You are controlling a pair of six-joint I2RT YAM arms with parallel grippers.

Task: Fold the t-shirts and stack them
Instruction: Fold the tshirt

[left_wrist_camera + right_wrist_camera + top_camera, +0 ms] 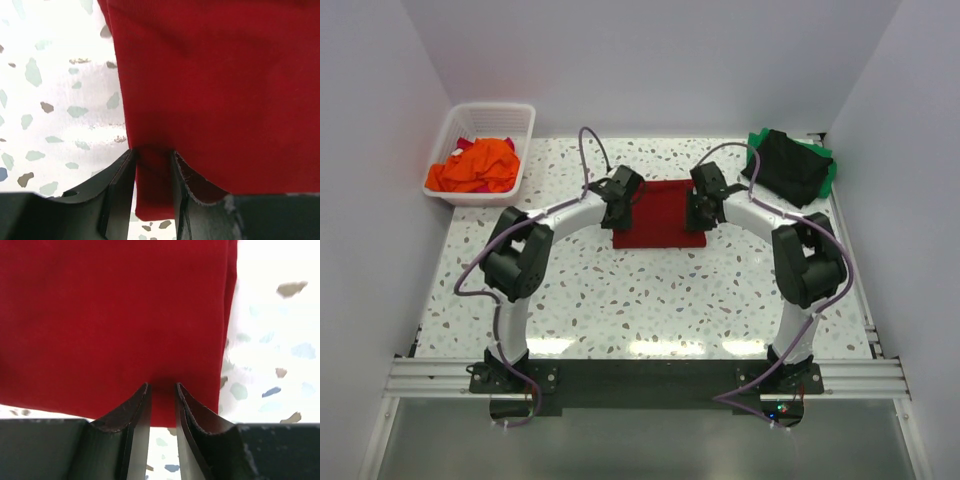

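At the middle of the speckled table (650, 290), the dark red t-shirt (658, 212) lies as a squarish rectangle between my two arms. The left gripper (154, 160) is part open on it near its left edge and the right gripper (162, 390) pinches it near its right edge, with cloth visibly caught between both pairs of fingers. I judge this to be a fold in hand. Doing it well calls for lifting both sides together and level, carrying them across at one pace so the edges land square, and letting go only once the cloth lies flat. The left gripper is the wider open of the two, so a slip on that side is the risk I would watch. The shirt itself reads smooth and even in colour, with hardly a wrinkle across its face and a doubled layer showing along its left side. Well apart, at the far right corner, a black t-shirt (788, 165) rests on a green t-shirt (827, 172), which I take to be the makings of the stack. At the far left corner a white basket (480, 108) holds an orange t-shirt (480, 172) in a heap, a scrap of pinkish red cloth showing behind it.
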